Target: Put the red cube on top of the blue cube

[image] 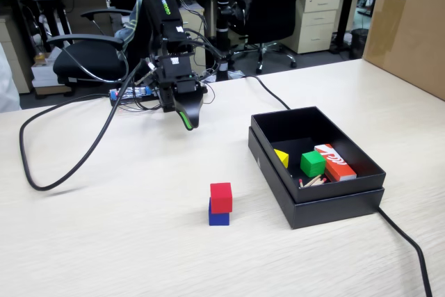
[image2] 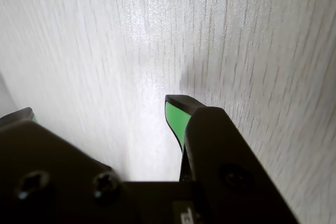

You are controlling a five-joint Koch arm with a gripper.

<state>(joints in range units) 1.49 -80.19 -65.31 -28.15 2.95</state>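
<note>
The red cube [image: 221,197] rests on top of the blue cube [image: 218,218], set slightly to the right, on the pale wooden table in the fixed view. My gripper [image: 188,120] hangs well behind and to the left of the stack, pointing down just above the table. In the wrist view the gripper [image2: 100,108] is open. Its green-padded fingertips [image2: 176,116] stand far apart, with only bare table between them. Neither cube shows in the wrist view.
A black open box [image: 327,206] stands right of the stack and holds a green cube [image: 312,163], a yellow piece [image: 281,158] and an orange-red box [image: 336,162]. Black cables [image: 42,179] cross the table. A cardboard box [image: 410,26] stands far right.
</note>
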